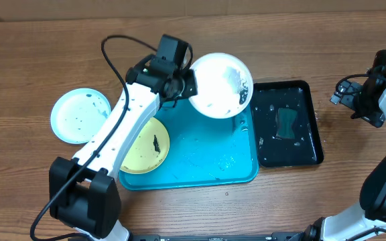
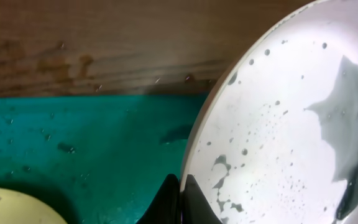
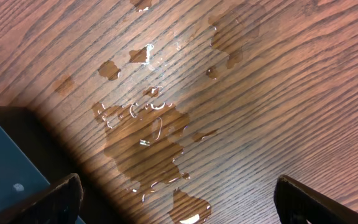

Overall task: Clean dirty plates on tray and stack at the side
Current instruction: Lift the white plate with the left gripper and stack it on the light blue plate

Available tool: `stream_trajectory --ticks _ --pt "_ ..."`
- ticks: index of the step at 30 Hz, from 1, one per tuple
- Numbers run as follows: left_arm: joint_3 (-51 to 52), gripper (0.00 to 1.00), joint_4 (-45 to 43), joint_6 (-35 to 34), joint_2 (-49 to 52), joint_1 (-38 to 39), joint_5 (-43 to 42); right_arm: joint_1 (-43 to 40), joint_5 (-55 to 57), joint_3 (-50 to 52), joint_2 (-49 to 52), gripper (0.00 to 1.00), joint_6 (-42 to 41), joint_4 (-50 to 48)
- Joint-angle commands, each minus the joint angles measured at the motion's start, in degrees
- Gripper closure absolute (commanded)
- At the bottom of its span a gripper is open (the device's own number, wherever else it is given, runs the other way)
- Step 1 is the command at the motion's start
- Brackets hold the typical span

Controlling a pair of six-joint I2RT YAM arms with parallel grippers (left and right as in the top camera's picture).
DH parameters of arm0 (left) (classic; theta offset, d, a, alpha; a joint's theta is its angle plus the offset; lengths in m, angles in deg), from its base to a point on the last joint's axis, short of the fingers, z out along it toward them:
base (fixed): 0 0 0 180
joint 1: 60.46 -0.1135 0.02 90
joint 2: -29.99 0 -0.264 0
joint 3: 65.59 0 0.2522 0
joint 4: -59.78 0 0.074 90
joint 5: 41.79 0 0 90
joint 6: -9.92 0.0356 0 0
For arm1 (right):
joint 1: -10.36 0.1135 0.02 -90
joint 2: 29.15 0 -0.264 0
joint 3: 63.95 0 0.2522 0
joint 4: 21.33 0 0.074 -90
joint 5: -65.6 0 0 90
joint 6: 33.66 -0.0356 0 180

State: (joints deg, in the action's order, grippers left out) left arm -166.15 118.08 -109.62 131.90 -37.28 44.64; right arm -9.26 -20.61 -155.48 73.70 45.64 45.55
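white plate (image 1: 218,85) seemingly tilted, face upward, rim clamped in left claw (image 1: 189,86)

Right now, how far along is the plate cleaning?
Set aside: the light blue plate lies on the table beside the tray, though speckled. In hand: the left gripper holds the smeared white plate above the tray. Left: the yellow-green plate, smeared, on the tray; nothing stacked.
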Motion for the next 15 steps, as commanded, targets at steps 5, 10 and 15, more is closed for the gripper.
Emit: stream_trajectory --ticks 5,10,15 --pt "-2.2 0.96 -4.4 1.3 -1.9 10.1 12.3 -0.1 0.0 -0.5 -0.2 0.0 -0.4 -0.3" --pt "-2.2 0.96 -7.2 1.3 -1.9 17.3 24.0 -0.1 0.0 -0.5 -0.2 0.0 -0.4 -0.3" --pt "-2.2 0.96 -10.5 6.2 -1.9 25.0 38.5 -0.1 0.0 -0.5 -0.2 0.0 -0.4 -0.3"
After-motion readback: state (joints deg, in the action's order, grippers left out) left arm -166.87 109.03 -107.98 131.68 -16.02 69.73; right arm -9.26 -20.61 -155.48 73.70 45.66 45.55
